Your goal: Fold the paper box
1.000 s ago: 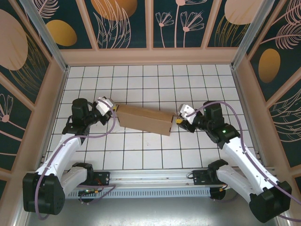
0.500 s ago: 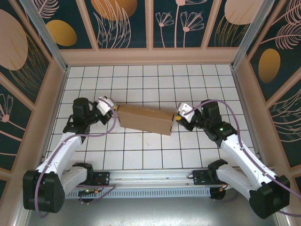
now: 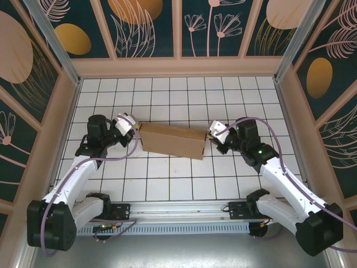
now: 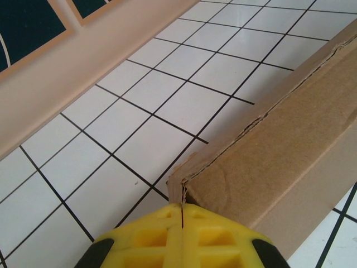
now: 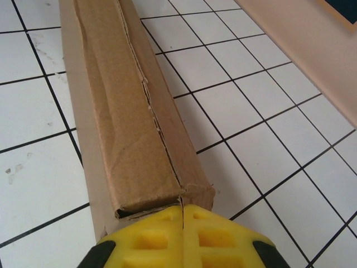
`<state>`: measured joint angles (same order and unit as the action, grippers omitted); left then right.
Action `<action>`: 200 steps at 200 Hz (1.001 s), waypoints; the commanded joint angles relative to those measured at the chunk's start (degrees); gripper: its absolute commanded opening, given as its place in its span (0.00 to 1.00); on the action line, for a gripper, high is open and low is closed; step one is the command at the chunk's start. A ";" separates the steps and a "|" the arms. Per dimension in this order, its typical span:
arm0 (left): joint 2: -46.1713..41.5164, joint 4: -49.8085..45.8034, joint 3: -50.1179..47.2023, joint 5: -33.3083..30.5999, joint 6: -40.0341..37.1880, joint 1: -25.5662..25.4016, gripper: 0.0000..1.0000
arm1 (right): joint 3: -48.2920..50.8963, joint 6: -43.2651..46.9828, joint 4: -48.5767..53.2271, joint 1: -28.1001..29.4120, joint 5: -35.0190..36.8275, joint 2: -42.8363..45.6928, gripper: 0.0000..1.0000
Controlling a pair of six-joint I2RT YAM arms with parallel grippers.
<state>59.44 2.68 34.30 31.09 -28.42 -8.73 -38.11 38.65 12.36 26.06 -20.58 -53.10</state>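
Note:
The paper box (image 3: 172, 140) is a long brown cardboard box lying slantwise across the white tiled floor, folded up with a ragged seam along its top (image 5: 134, 128). My left gripper (image 3: 135, 129) is at its left end, jaws shut, and a thin cardboard edge at the box's corner (image 4: 279, 167) runs into the slit between the yellow fingertips (image 4: 182, 209). My right gripper (image 3: 209, 137) is at the right end, also shut, its tips (image 5: 183, 211) closed where the seam meets the end flap.
The tiled floor (image 3: 178, 184) is ringed by a low beige wall (image 3: 178, 66) with patterned panels above. That wall runs close by in the left wrist view (image 4: 83, 61) and the right wrist view (image 5: 312, 44). Both arm bases sit at the near edge.
My right gripper has moved left up to the box's right end and closed there. The box's right end has shifted slightly. The left gripper has stayed shut at the left end.

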 commanded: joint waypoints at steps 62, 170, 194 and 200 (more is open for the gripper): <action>1.84 -5.40 6.12 2.28 21.25 -3.95 0.00 | -5.47 -8.85 -3.12 0.61 0.69 -4.89 0.00; -0.40 -15.71 11.12 -9.72 50.31 -5.54 0.00 | -9.88 -25.62 -1.01 0.57 5.02 -7.74 0.00; 1.91 -20.39 14.39 -9.91 53.15 -5.51 0.00 | -14.24 -31.57 2.93 0.48 5.61 -11.78 0.00; 2.28 -21.12 14.81 -9.94 53.92 -5.58 0.00 | -15.36 -32.93 4.17 0.48 5.87 -13.00 0.00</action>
<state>60.40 -12.97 45.52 21.93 19.44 -13.93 -48.31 13.67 12.36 26.06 -15.81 -62.81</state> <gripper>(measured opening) 0.050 0.050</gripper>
